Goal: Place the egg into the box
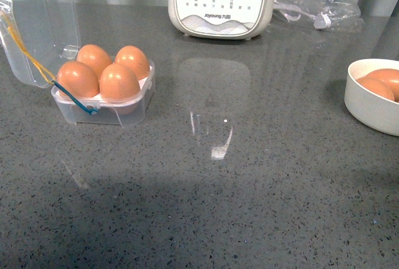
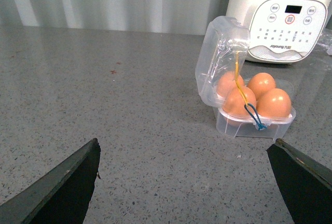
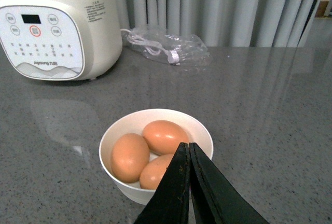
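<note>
The box (image 1: 103, 112) stands at the left of the counter with its clear lid (image 1: 40, 26) hinged open. Several brown eggs fill its cells, two eggs (image 1: 118, 81) at the front. In the left wrist view the box (image 2: 244, 124) lies ahead and off to one side. My left gripper (image 2: 186, 142) is open over bare counter, well short of it, with nothing between its fingers. My right gripper (image 3: 188, 145) is shut and empty, its tips just above the near rim of a white bowl (image 3: 155, 114) holding three eggs (image 3: 165, 136). Neither gripper shows in the front view.
A cream kitchen appliance (image 1: 221, 1) stands at the back of the grey counter. A clear plastic bag with a cable (image 1: 318, 7) lies beside it. The white bowl (image 1: 374, 110) sits at the right edge of the front view.
</note>
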